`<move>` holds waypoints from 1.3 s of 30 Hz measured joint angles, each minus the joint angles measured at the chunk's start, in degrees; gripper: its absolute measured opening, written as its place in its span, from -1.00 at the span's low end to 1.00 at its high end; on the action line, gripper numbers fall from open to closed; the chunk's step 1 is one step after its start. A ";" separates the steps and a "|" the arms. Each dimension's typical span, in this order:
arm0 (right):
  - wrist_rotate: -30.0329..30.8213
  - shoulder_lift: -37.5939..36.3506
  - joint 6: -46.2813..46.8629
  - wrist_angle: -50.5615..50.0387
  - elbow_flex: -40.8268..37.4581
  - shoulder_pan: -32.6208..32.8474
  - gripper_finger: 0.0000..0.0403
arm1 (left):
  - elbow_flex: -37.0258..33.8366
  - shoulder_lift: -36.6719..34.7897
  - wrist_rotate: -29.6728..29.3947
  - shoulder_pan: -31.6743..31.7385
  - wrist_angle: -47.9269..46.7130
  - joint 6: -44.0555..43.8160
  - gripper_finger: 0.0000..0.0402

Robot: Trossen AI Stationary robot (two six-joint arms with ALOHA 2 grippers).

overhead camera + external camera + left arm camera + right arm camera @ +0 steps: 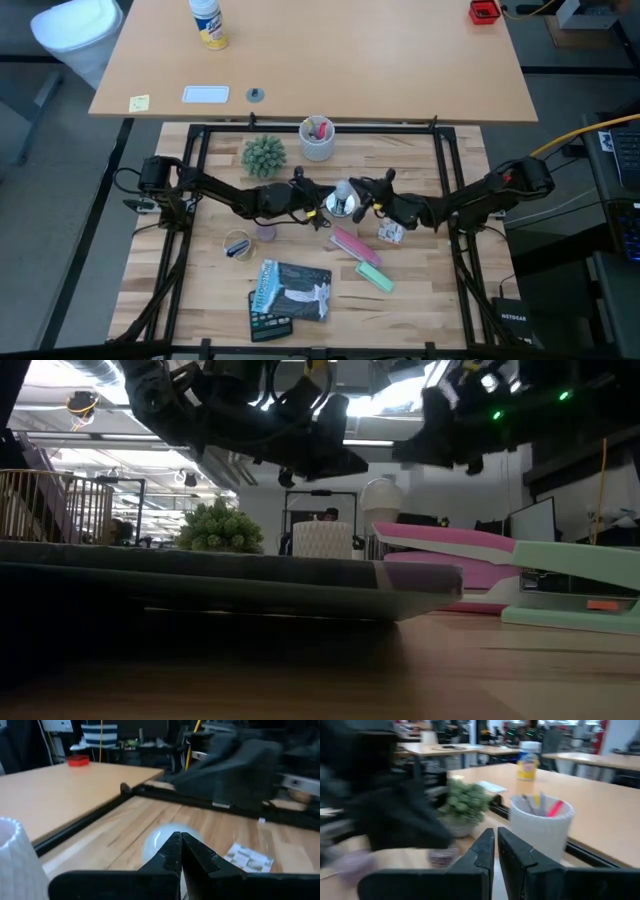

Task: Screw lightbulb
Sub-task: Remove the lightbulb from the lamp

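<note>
The frosted-white lightbulb (343, 189) stands upright in a shiny round fixture (341, 207) at the middle of the wooden table. In the low view its dome (382, 497) shows under both arms. My left gripper (322, 203) reaches in level from the table's left. Its fingers are shut, and in its wrist view the tips (178, 840) stand right in front of the lightbulb (156, 842). My right gripper (362, 197) comes level from the right, close beside the bulb. Its fingers (496, 837) are shut with nothing seen between them. My left gripper has its shut fingertips (172, 845) just above the top of the bulb's glass (152, 845), coming from the table's left. Whether they touch it cannot be told. My right gripper stands next to the bulb; no view shows whether it touches it.
A white cup of pens (317, 140) and a small green plant (263, 155) stand just beyond the bulb. Nearer lie a pink stapler (350, 243), a green stapler (376, 277), a dark booklet (290, 290), a tape roll (238, 246) and a white crumpled packet (390, 232).
</note>
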 joint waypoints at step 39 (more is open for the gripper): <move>0.46 5.29 6.73 -6.79 -0.02 4.66 -0.86 | 0.02 -0.02 6.26 5.80 -7.75 -3.21 -1.00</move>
